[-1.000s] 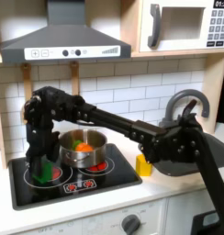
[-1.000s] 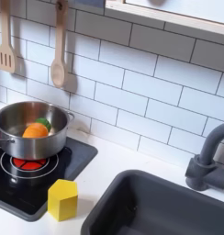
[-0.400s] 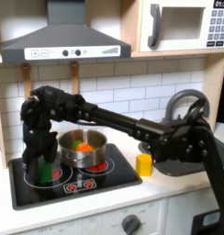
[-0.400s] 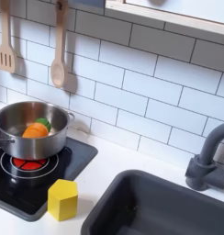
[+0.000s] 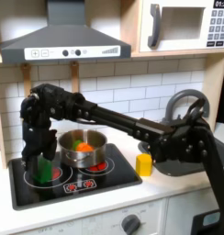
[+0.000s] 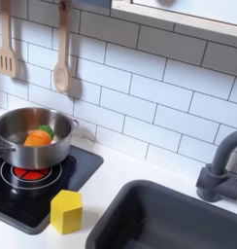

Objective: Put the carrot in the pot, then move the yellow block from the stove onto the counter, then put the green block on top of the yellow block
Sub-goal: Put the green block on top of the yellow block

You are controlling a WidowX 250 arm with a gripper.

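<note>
Carrot (image 6: 36, 137) sits in the pot (image 6: 14, 127). Yellow block (image 6: 65, 211) stands on the worktop (image 6: 111, 185) by the stove's (image 6: 82, 165) edge. End effector (image 5: 40, 165) is open around the green block (image 5: 43, 168) over the stove's left burner. Block looks light, rigid, slick; grip flat opposite faces.

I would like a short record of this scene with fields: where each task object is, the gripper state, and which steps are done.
carrot: inside the pot, on the stove
yellow block: upright on the counter, beside the stove edge
green block: at the stove's left in the first exterior view, between the fingers of the gripper
gripper state: open around the green block
steps done: carrot in pot; yellow block on counter
step left: green block onto yellow block
</note>
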